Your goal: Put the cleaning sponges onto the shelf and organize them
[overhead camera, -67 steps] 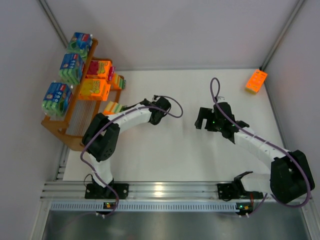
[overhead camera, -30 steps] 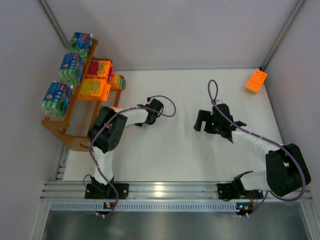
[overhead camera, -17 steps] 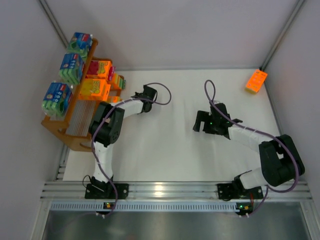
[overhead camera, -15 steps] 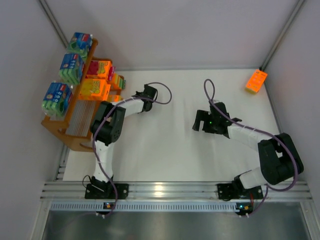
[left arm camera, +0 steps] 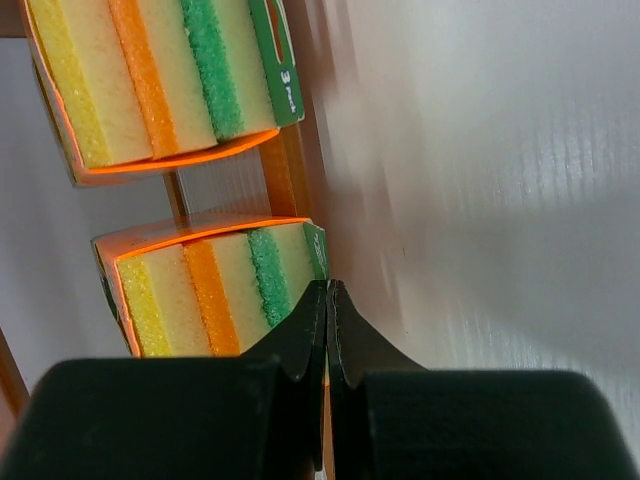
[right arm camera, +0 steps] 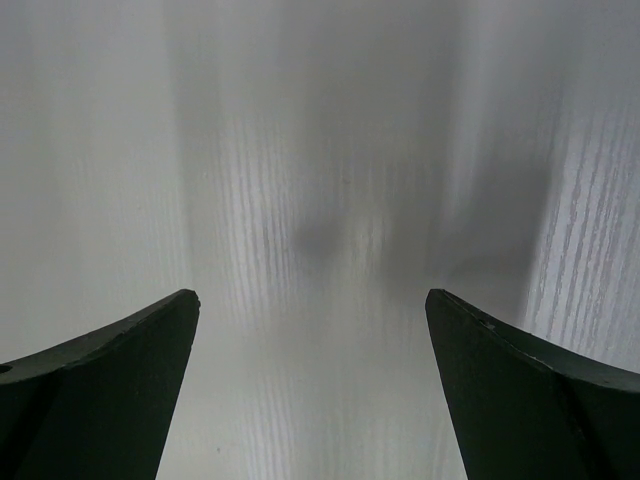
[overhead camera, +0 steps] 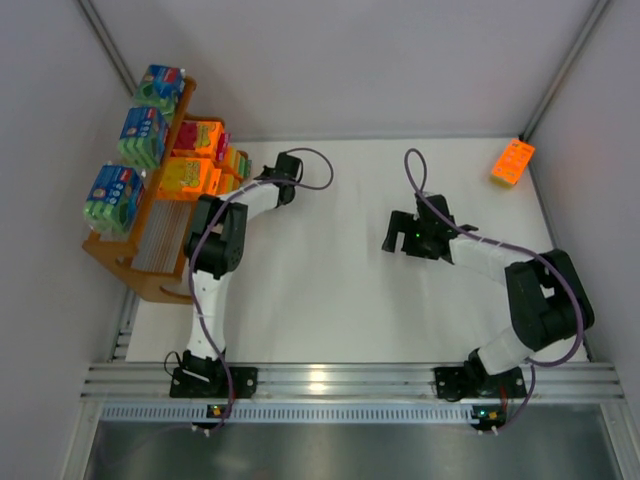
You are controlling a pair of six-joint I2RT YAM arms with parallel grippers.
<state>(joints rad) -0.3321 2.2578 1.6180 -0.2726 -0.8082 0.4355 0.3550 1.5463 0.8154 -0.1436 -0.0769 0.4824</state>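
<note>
The orange shelf (overhead camera: 128,262) stands at the far left. Three blue-green sponge packs (overhead camera: 142,135) sit on its outer tier, and orange packs (overhead camera: 188,177) sit on the inner tiers. My left gripper (overhead camera: 244,184) is at the shelf's inner edge, shut and empty beside the thin edge of an orange sponge pack (overhead camera: 229,186). In the left wrist view the shut tips (left arm camera: 327,287) meet the green edge of that pack (left arm camera: 215,295), with another orange pack (left arm camera: 160,80) above it and a shelf post (left arm camera: 290,170) between them. My right gripper (overhead camera: 391,238) is open and empty over the bare table (right arm camera: 312,295).
An orange pack-like thing (overhead camera: 512,161) lies at the far right corner of the white table (overhead camera: 330,300). Grey walls close in the back and both sides. The rail with the arm bases runs along the near edge.
My left gripper has moved down and left to the shelf's inner edge. My right gripper has drifted a little left and stayed open.
</note>
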